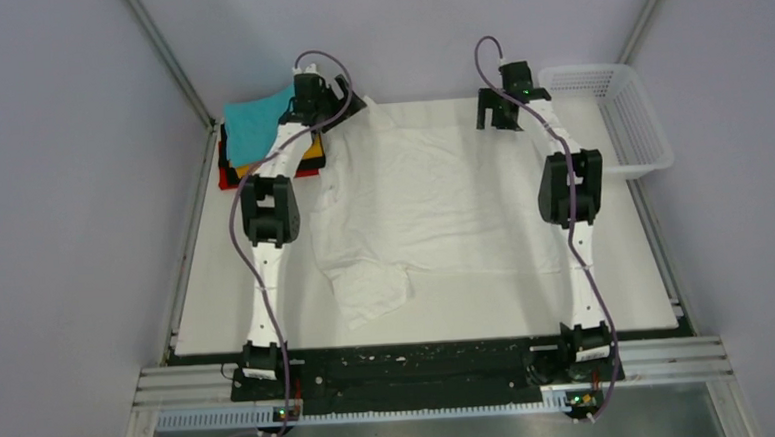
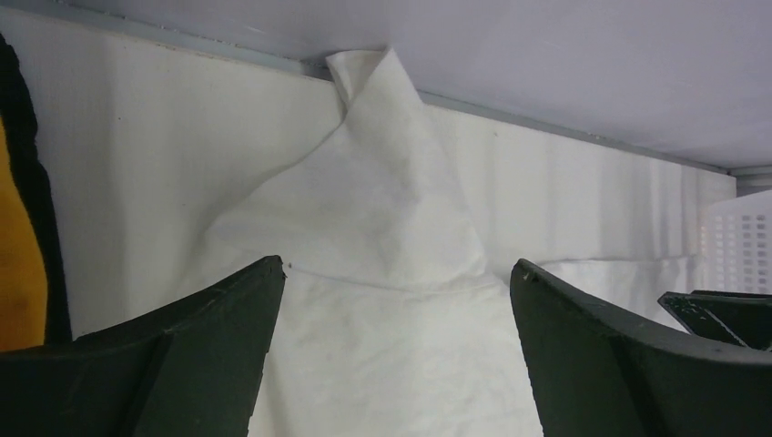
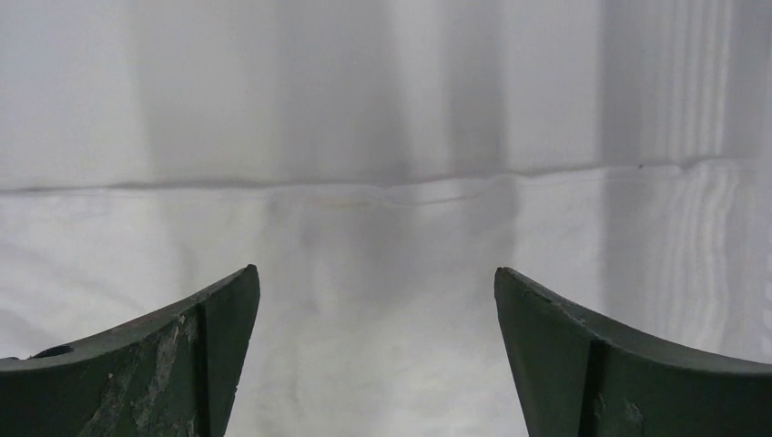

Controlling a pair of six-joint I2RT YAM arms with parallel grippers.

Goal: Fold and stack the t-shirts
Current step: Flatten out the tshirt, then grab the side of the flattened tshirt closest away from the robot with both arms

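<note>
Thin plain white t-shirt point(image 1: 433, 201) lies spread over the middle of the white table point(image 1: 217, 297), its far edge near the back wall. One sleeve is crumpled and doubled over at the near left point(image 1: 372, 289). The finished stack sits in the far left corner: folded teal t-shirt point(image 1: 253, 125) on top, with orange t-shirt point(image 1: 308, 153), black t-shirt point(image 1: 224, 159) and red t-shirt point(image 1: 229, 183) edges showing underneath. The left gripper point(image 2: 396, 269) is over the shirt's far left corner, fingers spread with nothing between them; the cloth there rises in a wrinkled peak point(image 2: 373, 118) against the wall. The right gripper point(image 3: 375, 273) hovers over the far right hem, also spread and empty. The white plastic mesh basket point(image 1: 649, 135) stands just right of it.

Risks, as a judgement:
- **Missed or partial pinch:** the fabric is thin and lies flat on a white surface, so a pinch could take only the top layer or miss the hem, more likely on the right where the edge lies flat.
- **Skewed fold:** the left corner is peaked and the right one isn't, so the grabs may land at uneven depth.
- **Lump in the fold:** the crumpled near sleeve would probably get trapped inside.
- **Stack disturbed:** the left arm works just beside the stack, so a sweep could drag the teal shirt off.
- **Basket bumped:** the right arm could nudge the basket.
</note>
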